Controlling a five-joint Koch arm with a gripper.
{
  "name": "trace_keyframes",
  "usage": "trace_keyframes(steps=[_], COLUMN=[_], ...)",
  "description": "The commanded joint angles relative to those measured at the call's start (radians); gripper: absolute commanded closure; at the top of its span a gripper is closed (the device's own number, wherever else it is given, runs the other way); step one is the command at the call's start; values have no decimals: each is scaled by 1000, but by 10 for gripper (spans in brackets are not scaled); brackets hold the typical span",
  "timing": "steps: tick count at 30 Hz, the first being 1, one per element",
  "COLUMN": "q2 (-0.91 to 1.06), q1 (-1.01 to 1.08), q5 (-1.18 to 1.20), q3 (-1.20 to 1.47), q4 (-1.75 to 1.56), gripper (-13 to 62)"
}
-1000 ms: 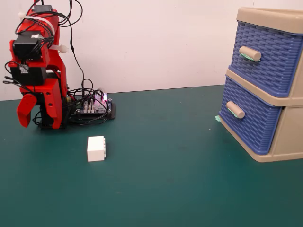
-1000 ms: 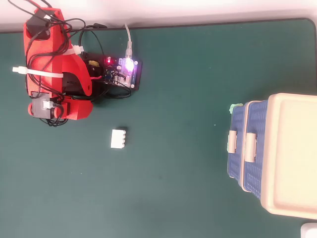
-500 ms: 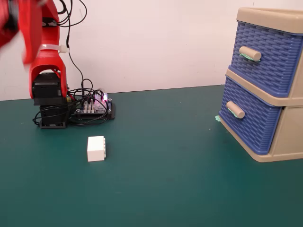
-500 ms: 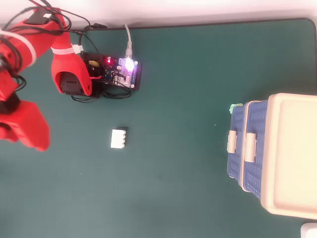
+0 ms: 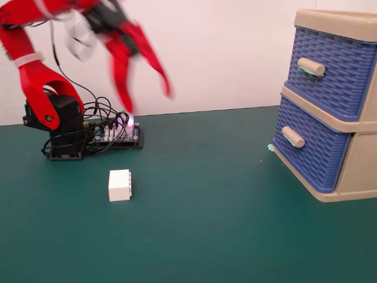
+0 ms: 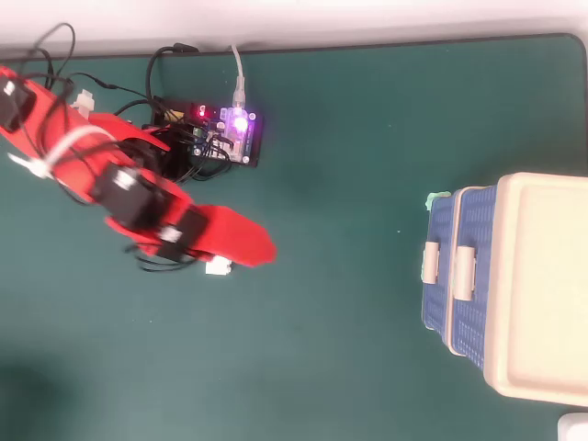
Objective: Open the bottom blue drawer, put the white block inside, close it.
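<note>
gripper point(image 5: 147, 101) swung out from far left, jaws part open (blurred), high above white block point(image 5: 119, 185).

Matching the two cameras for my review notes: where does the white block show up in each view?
Fixed view: the white block lies alone on the green mat, lower left, in front of the lit circuit board.
Overhead view: the white block is left of centre, partly covered by the red hand above it.
Shared landmark: the lit circuit board, beside the arm's base.

The white block point(image 5: 119, 185) lies on its side on the mat, well apart from the shut bottom blue drawer point(image 5: 306, 148).
</note>
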Motion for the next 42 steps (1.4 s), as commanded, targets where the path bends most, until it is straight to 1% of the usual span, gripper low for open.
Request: trace_keyframes(steps=[1,3,6,10,13,14,16,19,24,28,34,36,38,42], q2=[-46,-109,-206,-321,-532,-621,-747,-908,-1068,-1150,-1250,-1253,-1253,-1253], q1=[-106,-146,-156,-210,-213,-213,-213,-212,-212,-213,-222,-235,-245,-250], q5=[101,147,202,215,218,218,218,219,278,287,285,284,282,279], q3=[41,132,298,502,517,488,405,258,37,-101,-279,-298,-298,-298], q4=[-304,-503,-919,-1514,-1853,-1960,-2071,-2121,-2164,-2215,-2210,-2209,-2201,-2140], gripper=[153,153,154,154,154,154,154,157,160,161,193,220,269,434])
